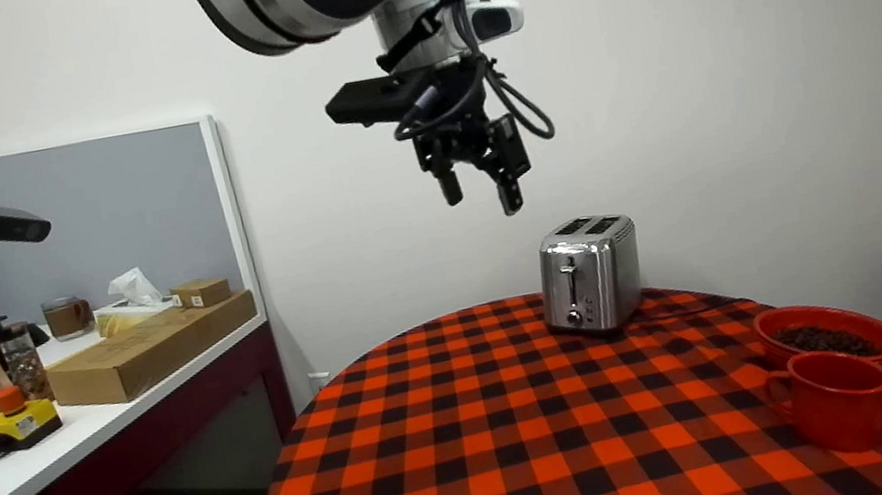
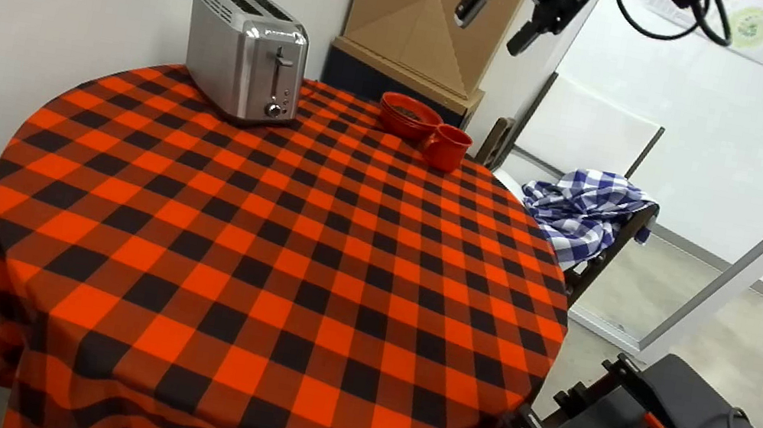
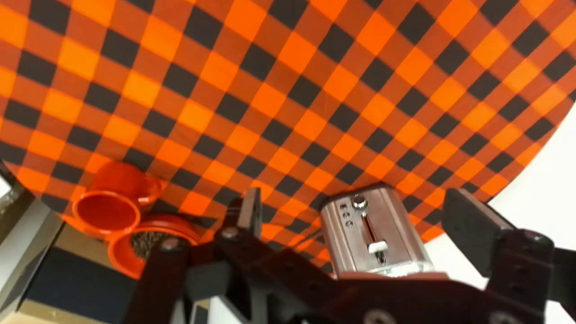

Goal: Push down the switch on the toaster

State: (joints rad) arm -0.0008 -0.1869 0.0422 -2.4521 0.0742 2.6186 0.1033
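A silver two-slot toaster (image 1: 624,274) stands upright on the table with a red and black checked cloth; it also shows in an exterior view (image 2: 219,51) and the wrist view (image 3: 396,220). Its switch lever (image 1: 567,269) sits near the top of the vertical slot on the end face, also visible in an exterior view (image 2: 285,62) and the wrist view (image 3: 377,246). My gripper (image 1: 480,193) hangs in the air above the toaster's height, apart from it; it shows also in an exterior view (image 2: 494,26). The fingers are wide apart with nothing between them. In the wrist view, the gripper body hides the toaster's top.
A red mug (image 1: 841,404) and a red bowl (image 1: 877,329) with dark bits stand near the table's edge. A white wall (image 1: 706,101) is behind the toaster. The toaster's cord (image 1: 706,308) lies on the checked cloth (image 1: 461,462). A white desk (image 1: 98,435) holds cardboard boxes.
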